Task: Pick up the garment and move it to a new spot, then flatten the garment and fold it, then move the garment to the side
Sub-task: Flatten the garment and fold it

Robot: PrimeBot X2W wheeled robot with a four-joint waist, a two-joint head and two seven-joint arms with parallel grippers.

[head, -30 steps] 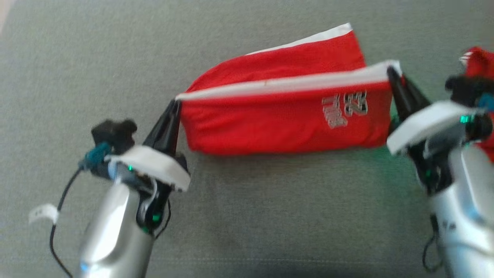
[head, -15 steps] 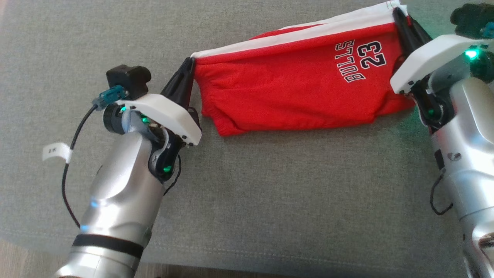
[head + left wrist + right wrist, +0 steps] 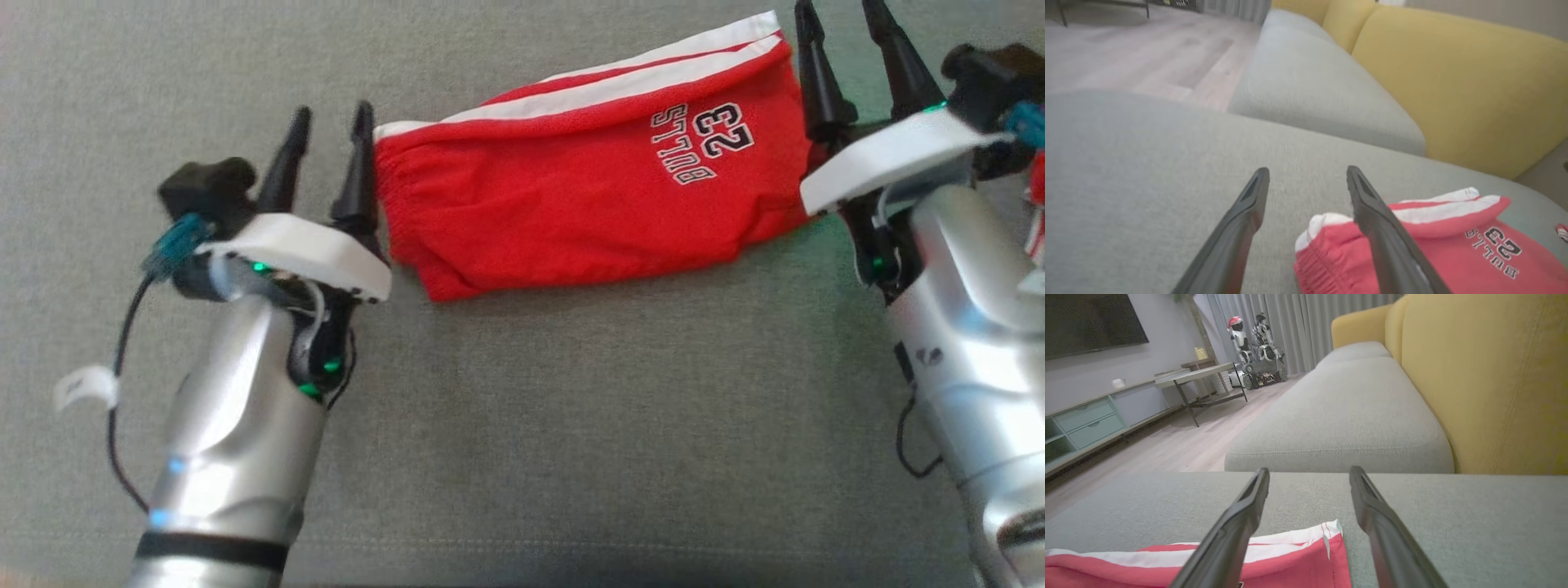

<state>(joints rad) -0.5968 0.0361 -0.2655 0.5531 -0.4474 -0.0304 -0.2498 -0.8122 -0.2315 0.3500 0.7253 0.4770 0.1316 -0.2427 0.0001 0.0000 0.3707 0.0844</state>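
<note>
**Operator:** Entry check: how do the grippers stand?

**Notes:** Your left gripper point(image 3: 333, 110) has its fingers spread, with nothing between them. Your right gripper point(image 3: 838, 10) is the same: fingers apart, no cloth pinched.

**Operator:** And the garment?

**Notes:** The garment point(image 3: 588, 196), a pair of red shorts, lies folded on the grey sofa cushion point(image 3: 571, 425). It lies between your two grippers as a long band, slanting up toward your right in the head view. White stripes point(image 3: 620, 86) run along its far edge. The lettering point(image 3: 702, 143), "BULLS 23", faces up near the right end and reads sideways, bottom to top, from the head camera.

**Operator:** Any contact?

**Notes:** On the left, the inner finger point(image 3: 359, 163) sits right against the gathered end point(image 3: 390, 188). You cannot tell whether it is touching or just beside it. In the left wrist view that finger crosses in front of the cloth, and the picture is blurred. On the right, the near finger point(image 3: 816, 73) stands beside the garment's right end. In the right wrist view the striped corner point(image 3: 1331, 533) lies flat on the cushion, low between the two fingers and ungripped. The yellow backrest point(image 3: 1453, 81) rises behind the cushion.
</note>
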